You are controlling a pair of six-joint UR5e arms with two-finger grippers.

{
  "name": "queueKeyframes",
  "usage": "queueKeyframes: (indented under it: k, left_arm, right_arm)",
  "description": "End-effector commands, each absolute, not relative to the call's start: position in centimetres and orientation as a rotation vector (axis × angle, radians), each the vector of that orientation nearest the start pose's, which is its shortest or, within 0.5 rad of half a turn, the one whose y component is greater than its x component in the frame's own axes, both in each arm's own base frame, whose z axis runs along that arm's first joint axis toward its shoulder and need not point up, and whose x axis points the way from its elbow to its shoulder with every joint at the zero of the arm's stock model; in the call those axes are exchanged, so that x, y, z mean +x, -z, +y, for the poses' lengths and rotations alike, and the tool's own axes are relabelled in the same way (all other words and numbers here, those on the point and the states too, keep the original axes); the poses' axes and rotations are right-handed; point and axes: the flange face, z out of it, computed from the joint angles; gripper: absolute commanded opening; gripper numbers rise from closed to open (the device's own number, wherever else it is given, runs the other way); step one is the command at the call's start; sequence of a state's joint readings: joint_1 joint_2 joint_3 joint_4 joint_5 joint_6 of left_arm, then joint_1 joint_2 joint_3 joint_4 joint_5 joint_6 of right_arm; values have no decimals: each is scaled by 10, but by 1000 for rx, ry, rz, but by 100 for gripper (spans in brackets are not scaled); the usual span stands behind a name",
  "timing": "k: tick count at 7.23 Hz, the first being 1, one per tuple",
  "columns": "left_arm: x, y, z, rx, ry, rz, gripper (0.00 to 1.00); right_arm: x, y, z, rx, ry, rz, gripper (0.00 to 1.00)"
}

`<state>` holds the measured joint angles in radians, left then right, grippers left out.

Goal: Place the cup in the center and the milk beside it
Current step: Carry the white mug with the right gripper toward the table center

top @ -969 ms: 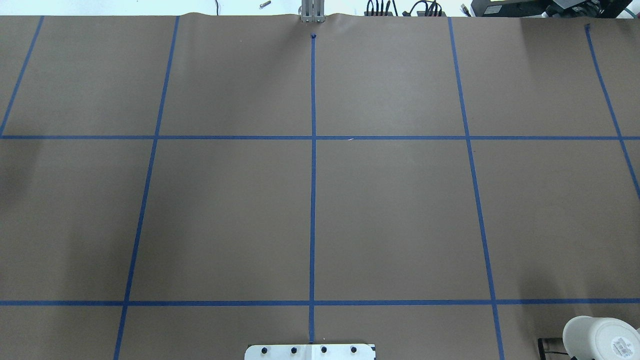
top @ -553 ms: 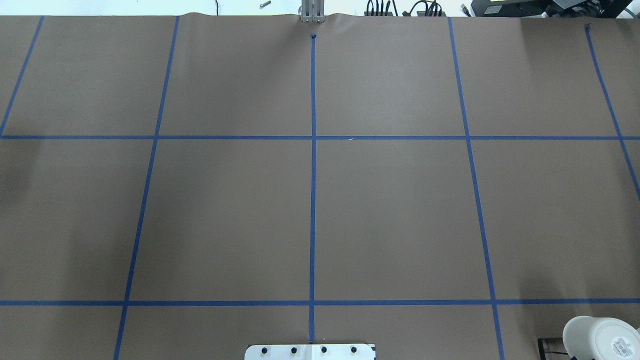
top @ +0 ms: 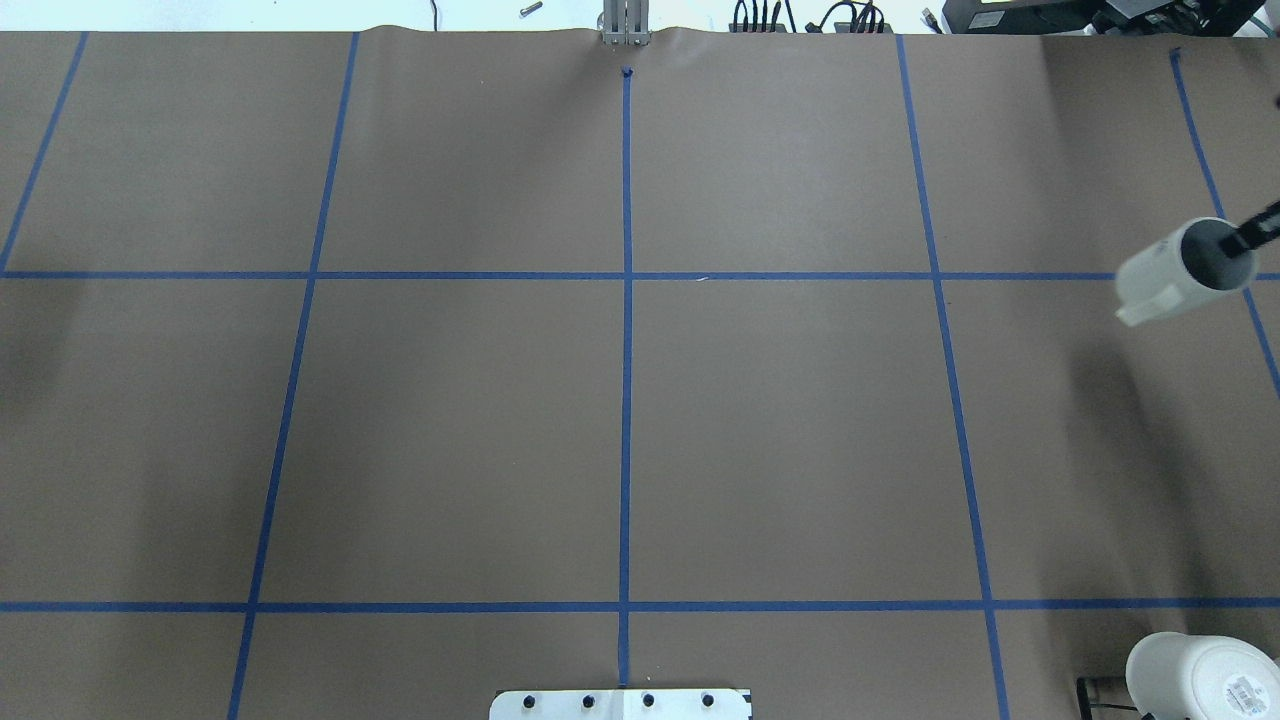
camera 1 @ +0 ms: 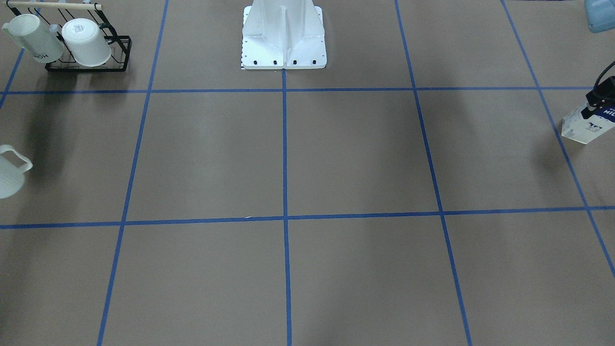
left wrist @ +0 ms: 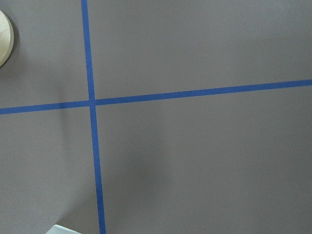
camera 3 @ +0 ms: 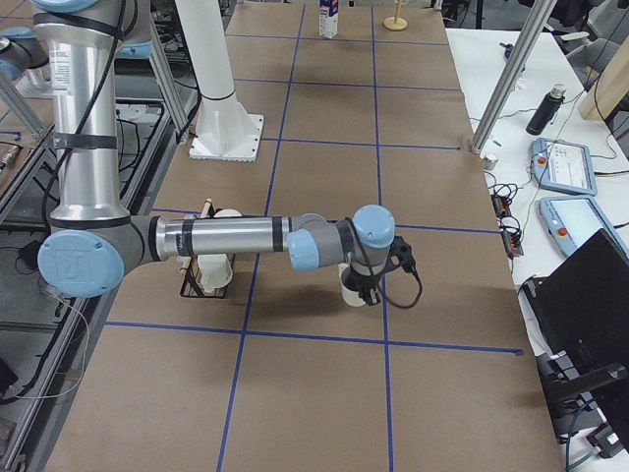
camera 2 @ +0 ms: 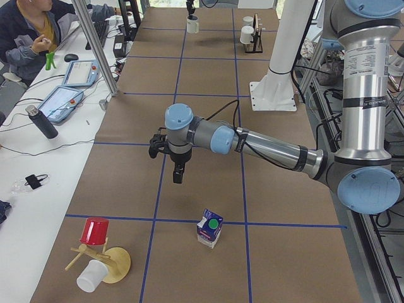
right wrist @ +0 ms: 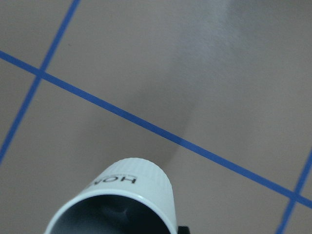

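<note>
The cup (top: 1170, 275) is a white mug with a dark inside, tilted in the air at the right edge of the overhead view. My right gripper (top: 1243, 240) is shut on its rim, one finger inside. The right wrist view shows the cup's rim and grey lettering (right wrist: 122, 195) above the table. In the front-facing view it is at the left edge (camera 1: 8, 175). The milk (camera 2: 210, 227) stands upright on a tape line, green cap on top. My left gripper (camera 2: 178, 175) hangs above the table, a little away from the milk. I cannot tell whether it is open or shut.
A black rack (camera 1: 89, 65) holds two other white mugs near the robot's right side; one mug shows in the overhead view (top: 1200, 675). A wooden stand (camera 2: 117, 265) with a red cup and a white cup is near the milk. The robot's base plate (top: 620, 703) is at mid-table.
The cup and my right gripper's finger have come into the overhead view at its right edge. One second ago neither was in view there.
</note>
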<state>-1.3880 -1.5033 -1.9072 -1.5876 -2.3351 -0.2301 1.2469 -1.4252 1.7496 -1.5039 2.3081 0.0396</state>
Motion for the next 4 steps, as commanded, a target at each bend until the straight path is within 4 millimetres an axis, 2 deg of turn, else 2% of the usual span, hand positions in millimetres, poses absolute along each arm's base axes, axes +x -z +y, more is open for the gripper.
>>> queueKeyframes:
  k: [1, 2, 4]
  left_arm:
    - [22, -524, -469, 108, -65, 799, 98]
    - [22, -523, -469, 109, -66, 799, 98]
    - [22, -526, -470, 103, -63, 798, 98]
  right_arm:
    - [-292, -335, -550, 236, 482, -813, 0]
    - [-357, -285, -537, 215, 435, -838, 0]
    - [-443, -213, -519, 206, 478, -889, 0]
